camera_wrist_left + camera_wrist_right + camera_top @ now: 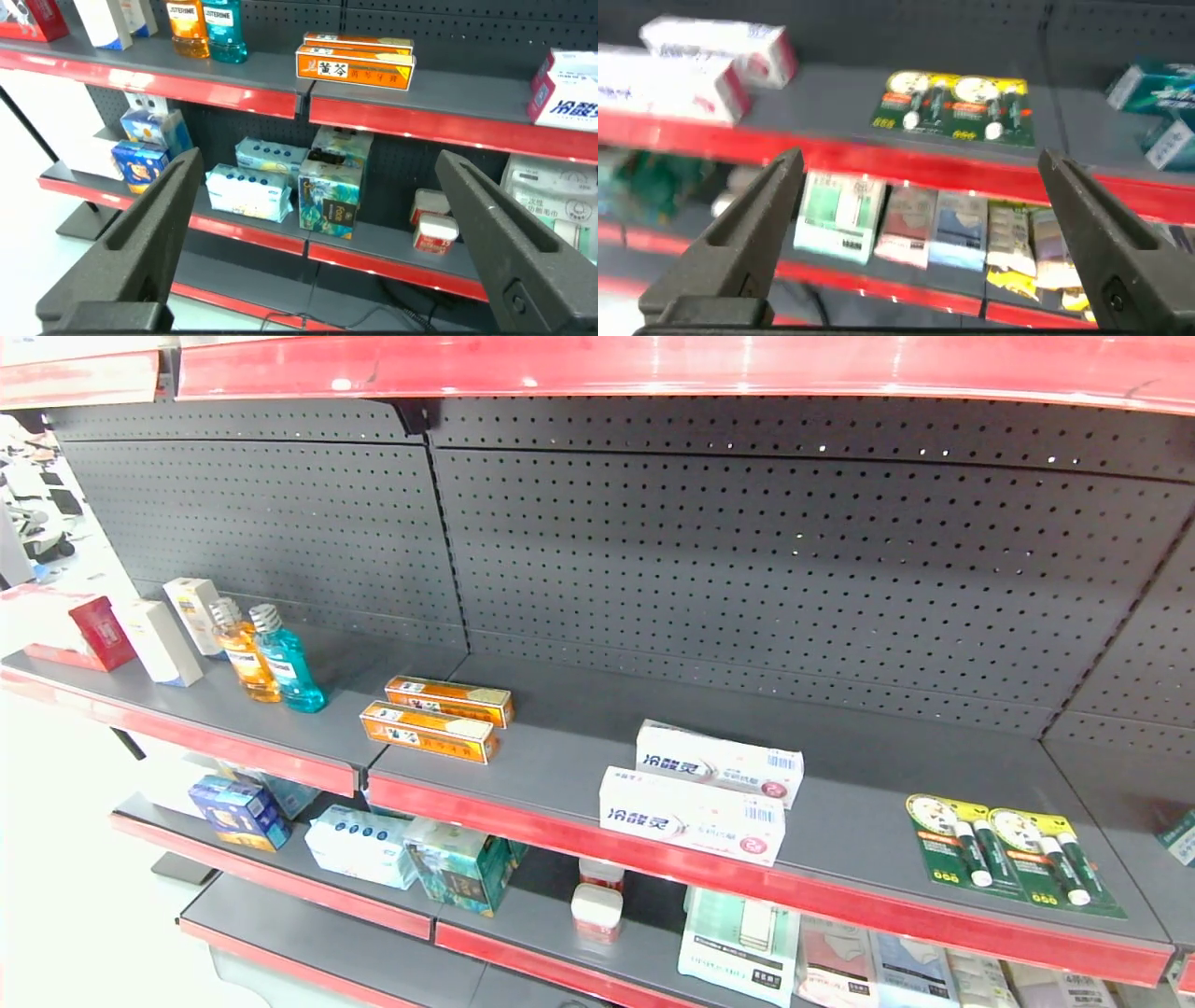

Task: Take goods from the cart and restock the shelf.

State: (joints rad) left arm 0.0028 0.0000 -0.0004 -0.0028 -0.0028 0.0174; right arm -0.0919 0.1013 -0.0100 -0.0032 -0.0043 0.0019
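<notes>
The shelf, a dark grey board with a red front edge and a pegboard back, runs across the middle of the head view. At the left of the frame, a red box and two white cartons stand upright on it. Just right of them, an orange mouthwash bottle and a teal mouthwash bottle stand side by side, touching.

Near the centre, two orange toothpaste boxes lie flat, one behind the other. Further right, two white toothpaste boxes lie the same way, the front one at the red edge. At the lower right, two lip balm cards lie flat side by side.

On the lower shelf sit a blue box, a pale blue pack and a teal carton.

The left pincer is released, its fingers spread wide and holding nothing, in front of the lower shelf and below the orange toothpaste boxes. The right pincer is also released and holding nothing, in front of the red edge just below the lip balm cards.
</notes>
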